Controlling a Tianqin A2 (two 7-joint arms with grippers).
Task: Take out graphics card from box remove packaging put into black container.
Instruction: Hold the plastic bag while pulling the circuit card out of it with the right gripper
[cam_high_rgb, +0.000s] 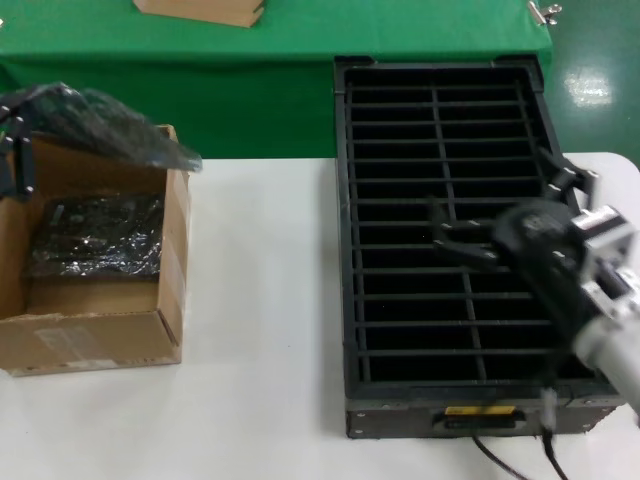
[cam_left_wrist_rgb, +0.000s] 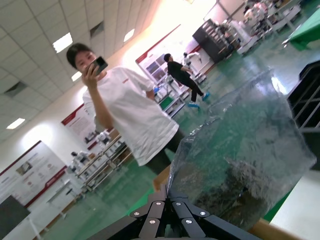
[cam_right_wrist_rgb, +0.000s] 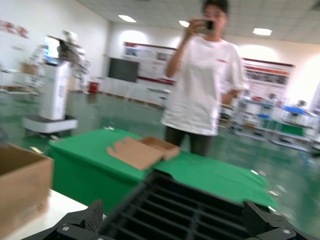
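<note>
The brown cardboard box (cam_high_rgb: 100, 335) stands at the table's left. A dark graphics card in a shiny bag (cam_high_rgb: 95, 235) lies inside it. My left gripper (cam_high_rgb: 15, 150) is at the far left above the box, shut on one edge of a crinkly translucent packaging bag (cam_high_rgb: 110, 125) held over the box. In the left wrist view the fingers (cam_left_wrist_rgb: 170, 195) pinch the bag (cam_left_wrist_rgb: 240, 150); I cannot tell whether a card is in it. My right gripper (cam_high_rgb: 450, 235) hovers open and empty over the black container (cam_high_rgb: 345, 250), its fingertips (cam_right_wrist_rgb: 92, 217) wide apart above the slots (cam_right_wrist_rgb: 190, 210).
Green cloth (cam_high_rgb: 300, 30) covers the table behind, with a flat cardboard piece (cam_high_rgb: 200, 10) on it. White tabletop (cam_high_rgb: 260, 300) lies between box and container. Cables (cam_high_rgb: 500, 460) hang at the container's front. A person (cam_right_wrist_rgb: 202, 85) stands beyond the green table.
</note>
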